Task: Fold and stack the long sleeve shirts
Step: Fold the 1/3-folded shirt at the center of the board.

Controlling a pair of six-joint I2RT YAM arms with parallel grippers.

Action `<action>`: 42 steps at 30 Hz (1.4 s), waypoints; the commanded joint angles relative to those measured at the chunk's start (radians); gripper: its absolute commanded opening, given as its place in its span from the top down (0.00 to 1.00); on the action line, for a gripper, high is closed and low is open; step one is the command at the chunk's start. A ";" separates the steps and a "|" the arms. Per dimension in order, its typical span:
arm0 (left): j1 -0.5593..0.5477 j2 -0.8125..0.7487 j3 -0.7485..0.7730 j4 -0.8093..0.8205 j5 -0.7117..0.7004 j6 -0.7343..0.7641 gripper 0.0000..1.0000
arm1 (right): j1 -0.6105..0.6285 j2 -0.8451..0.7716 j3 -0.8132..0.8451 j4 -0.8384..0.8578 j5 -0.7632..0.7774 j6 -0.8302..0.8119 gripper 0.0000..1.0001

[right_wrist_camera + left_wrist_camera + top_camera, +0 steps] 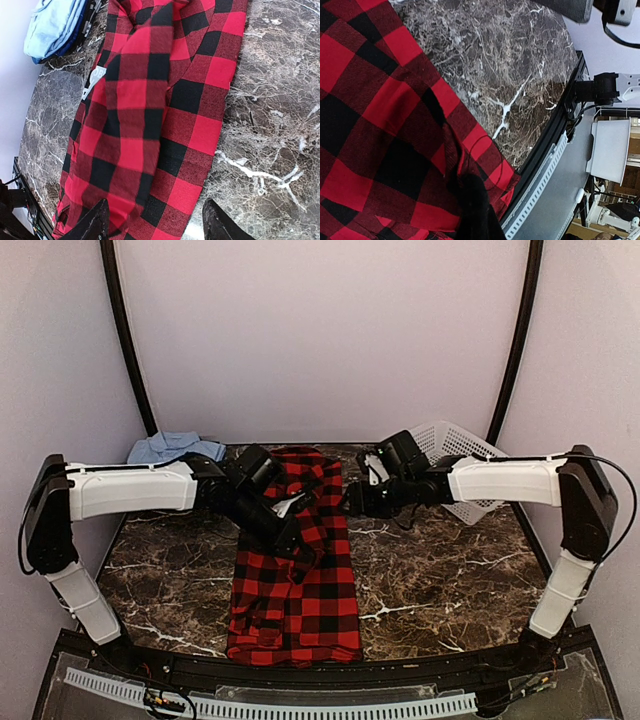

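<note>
The flannel shirt (300, 590) is a red-and-black buffalo check, laid out as one long narrow strip down the middle of the worktop (440, 570). It runs from the far edge to the near edge, where its hem lies just short of the rim. The cloth is doubled lengthwise: in the right wrist view an upper layer overlaps a lower one along a straight diagonal fold line. A white tag (94, 80) shows at the strip's left side. The far half is rumpled and the near half lies flatter. The left pincer (292, 538) is over the middle of the strip, clenched on a pinch of the flannel. In the left wrist view the fabric rises in a narrow ridge up to the dark fingers (475, 210). The right pincer (155, 205) is released, with its two fingers standing apart above the strip's right edge, where check meets marble, and nothing between them. The light blue shirt (175, 447) lies folded at the far left corner, well apart from the flannel. The darker blue shirt (65, 47) shows as an edge beneath it. A white mesh basket (450, 445) sits tilted at the far right.
</note>
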 commanded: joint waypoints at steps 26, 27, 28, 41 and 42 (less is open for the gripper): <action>-0.150 0.126 -0.018 0.019 0.051 -0.019 0.97 | -0.004 -0.042 -0.150 0.119 -0.020 0.021 0.40; -0.153 0.130 -0.018 0.021 0.054 -0.019 0.97 | -0.004 -0.043 -0.157 0.123 -0.022 0.025 0.40; -0.159 0.135 -0.017 0.021 0.060 -0.016 0.97 | -0.004 -0.043 -0.162 0.126 -0.025 0.027 0.40; -0.177 0.088 0.011 0.015 0.002 -0.002 0.41 | 0.008 -0.054 -0.168 0.117 -0.012 0.018 0.39; -0.175 0.081 0.024 0.011 -0.015 -0.004 0.39 | 0.010 -0.053 -0.167 0.115 -0.009 0.014 0.39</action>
